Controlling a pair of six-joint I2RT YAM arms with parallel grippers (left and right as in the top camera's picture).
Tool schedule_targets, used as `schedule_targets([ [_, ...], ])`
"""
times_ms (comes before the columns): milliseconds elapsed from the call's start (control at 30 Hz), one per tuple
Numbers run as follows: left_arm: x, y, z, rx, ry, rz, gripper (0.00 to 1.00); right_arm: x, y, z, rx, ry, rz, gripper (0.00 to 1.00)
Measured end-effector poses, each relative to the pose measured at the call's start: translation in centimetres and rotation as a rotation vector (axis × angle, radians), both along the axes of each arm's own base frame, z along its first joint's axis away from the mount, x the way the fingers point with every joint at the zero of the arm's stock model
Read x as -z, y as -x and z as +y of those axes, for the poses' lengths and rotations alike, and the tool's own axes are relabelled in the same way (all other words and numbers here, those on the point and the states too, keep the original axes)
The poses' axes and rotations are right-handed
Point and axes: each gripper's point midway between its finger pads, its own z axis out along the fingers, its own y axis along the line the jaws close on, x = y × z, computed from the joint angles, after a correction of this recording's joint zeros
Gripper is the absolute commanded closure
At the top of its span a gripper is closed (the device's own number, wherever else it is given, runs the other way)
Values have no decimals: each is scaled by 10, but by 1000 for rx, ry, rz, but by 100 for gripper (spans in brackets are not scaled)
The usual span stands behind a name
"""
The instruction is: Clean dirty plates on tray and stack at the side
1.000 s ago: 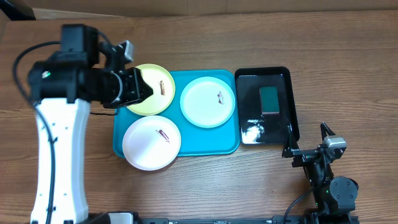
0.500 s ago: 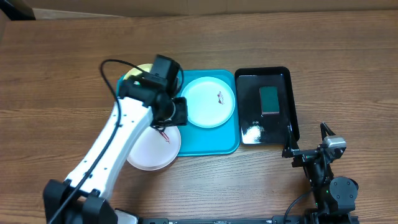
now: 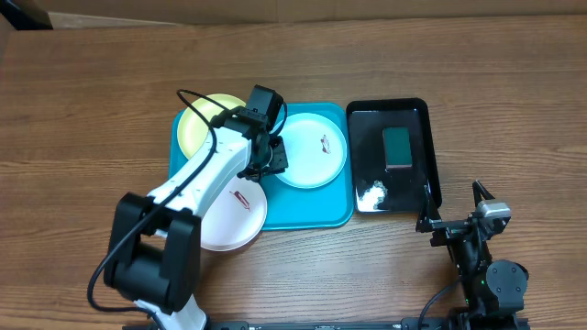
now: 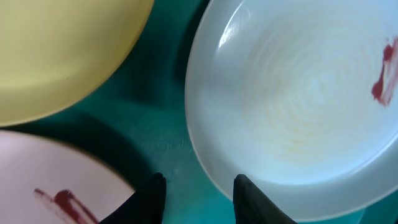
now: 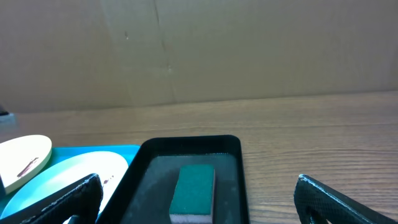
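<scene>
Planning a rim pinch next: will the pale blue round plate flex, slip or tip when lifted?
Probably stiff: the pale blue round plate keeps a crisp, even rim. Its glossy sheen suggests it could slip in the left tool. Pinched at one edge, such a wide, shallow disc would likely tilt down toward the turquoise rectangular plastic tray.
</scene>
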Motion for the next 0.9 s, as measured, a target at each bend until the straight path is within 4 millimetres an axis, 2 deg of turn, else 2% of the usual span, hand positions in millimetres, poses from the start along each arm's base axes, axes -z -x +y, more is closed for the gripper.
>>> schedule_targets([
  [167, 12, -9, 4, -18, -33, -14, 69, 0, 0, 0, 0, 0, 0, 0],
  [400, 12, -17, 9, -32, -64, -48, 74, 0, 0, 0, 0, 0, 0, 0],
  [667, 10, -25, 9, -38, -71, -85, 65, 0, 0, 0, 1, 0, 0, 0],
  [733, 10, -26, 9, -41, -69, -91, 69, 0, 0, 0, 0, 0, 0, 0],
  [900, 10, -26, 9, -42, -71, -92, 67, 0, 0, 0, 1, 0, 0, 0],
])
